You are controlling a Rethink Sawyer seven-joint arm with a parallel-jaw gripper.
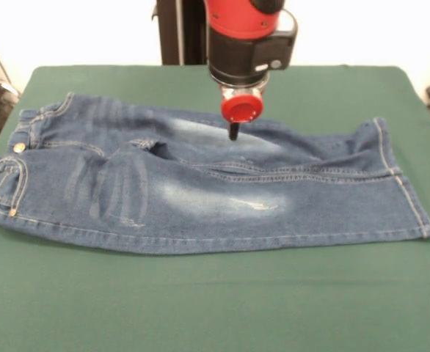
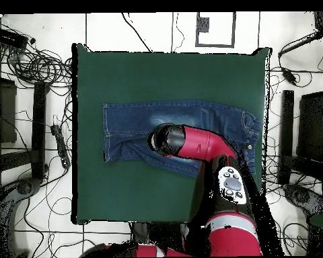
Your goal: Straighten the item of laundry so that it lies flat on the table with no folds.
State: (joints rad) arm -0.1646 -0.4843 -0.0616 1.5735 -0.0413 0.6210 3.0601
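Observation:
The blue denim jeans (image 1: 200,198) lie lengthwise on the green table (image 1: 200,308), waistband and brass button (image 1: 18,147) at the left, leg hems at the right. The near leg lies flat. The far leg is partly overlapped by it, with creases near the crotch and a wrinkle at its hem. My gripper (image 1: 233,134) points straight down with its narrow black tip shut, hovering above the jeans. It pinches no fabric. In the overhead view the jeans (image 2: 130,124) lie across the table (image 2: 157,67), and the arm (image 2: 191,142) hides the gripper.
The robot's pedestal (image 1: 178,33) stands behind the table's far edge. Green cloth stretches wide on the near side of the jeans. In the overhead view, cables (image 2: 43,67) and dark equipment (image 2: 305,127) lie on the floor around the table.

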